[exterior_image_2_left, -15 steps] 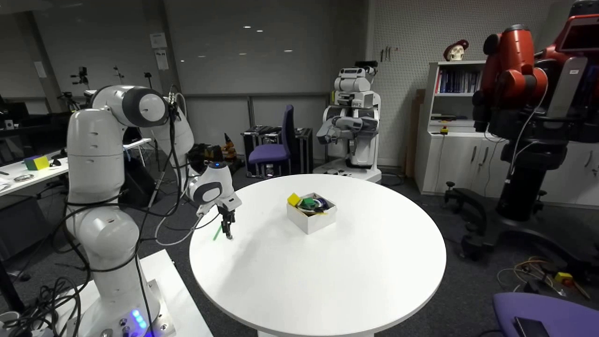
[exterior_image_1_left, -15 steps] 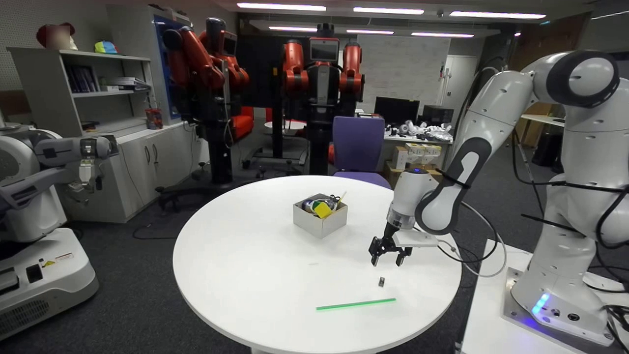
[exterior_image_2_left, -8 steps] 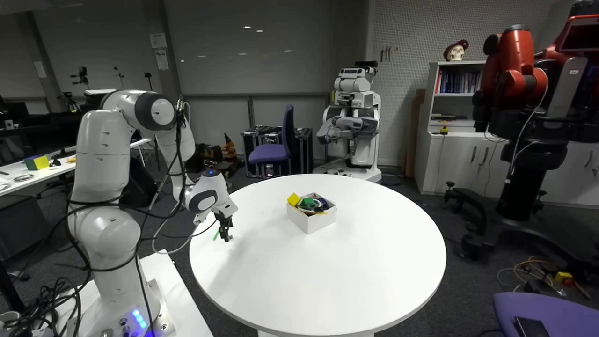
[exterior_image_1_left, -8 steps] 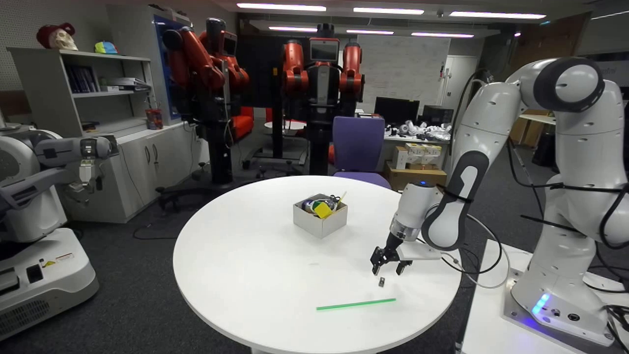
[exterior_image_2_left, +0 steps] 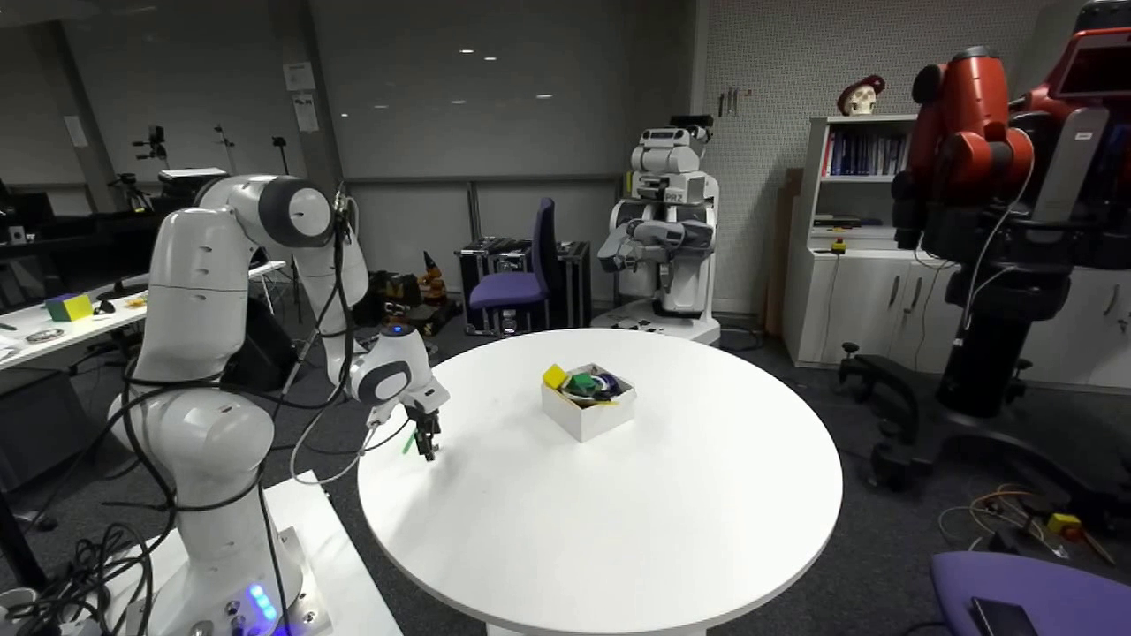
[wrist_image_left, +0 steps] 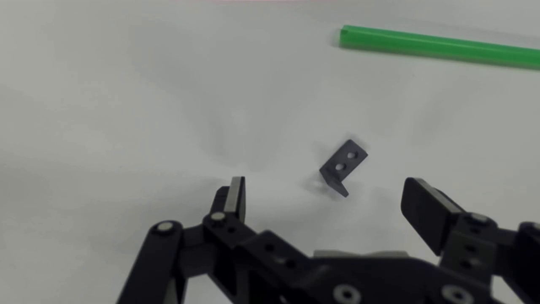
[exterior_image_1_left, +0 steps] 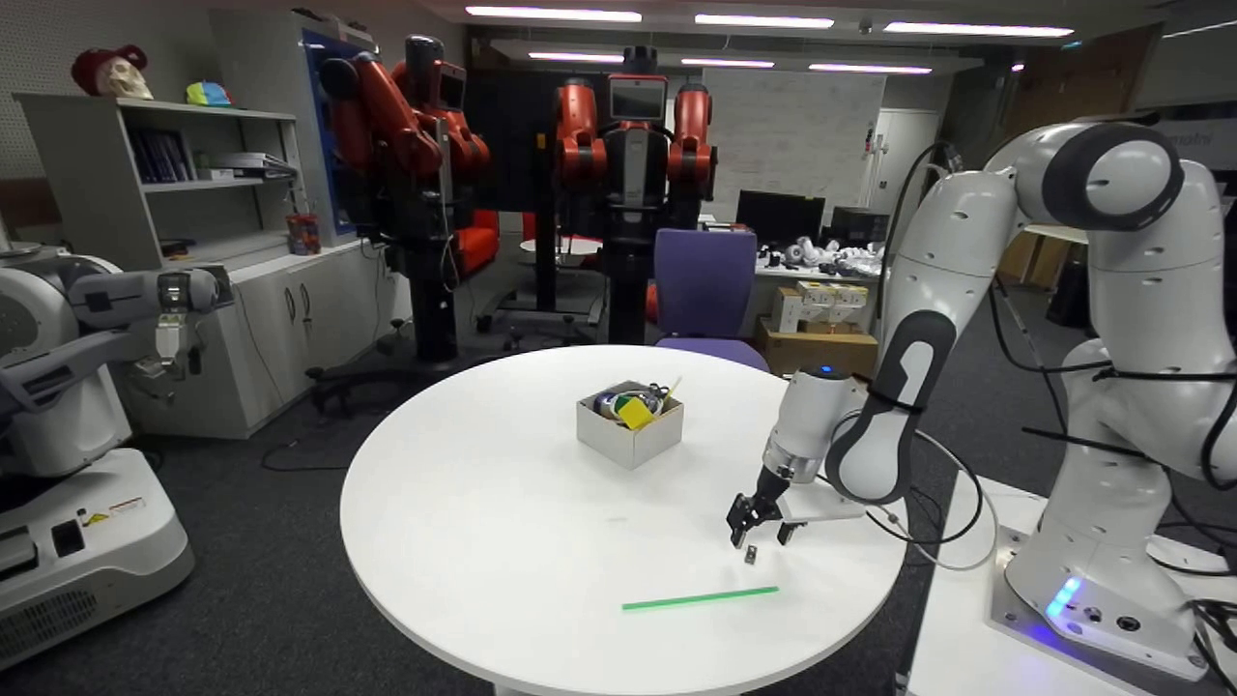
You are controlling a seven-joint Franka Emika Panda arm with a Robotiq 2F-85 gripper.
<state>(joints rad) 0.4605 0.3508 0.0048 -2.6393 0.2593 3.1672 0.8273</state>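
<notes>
The arm (exterior_image_1_left: 952, 232) stands at the right in an exterior view, bends over at the top and slopes down leftward, its gripper (exterior_image_1_left: 762, 542) pointing down low over the right part of the round white table (exterior_image_1_left: 512, 541). Its two fingers (wrist_image_left: 428, 211) are spread wide apart. One small dark bracket (wrist_image_left: 346, 161), angled, with two holes, lies on the table; in the wrist view it appears between the fingertips, touching neither. Whether the tips meet the table is hard to make out. One green rod (wrist_image_left: 438, 46) lies nearby, cut off by the wrist view's right edge; in an exterior view only a short stretch shows past the gripper. In an exterior view one white box (exterior_image_1_left: 628, 447) stands farther off to the left, one yellow piece (exterior_image_1_left: 636, 414) among contents too jumbled to count.
</notes>
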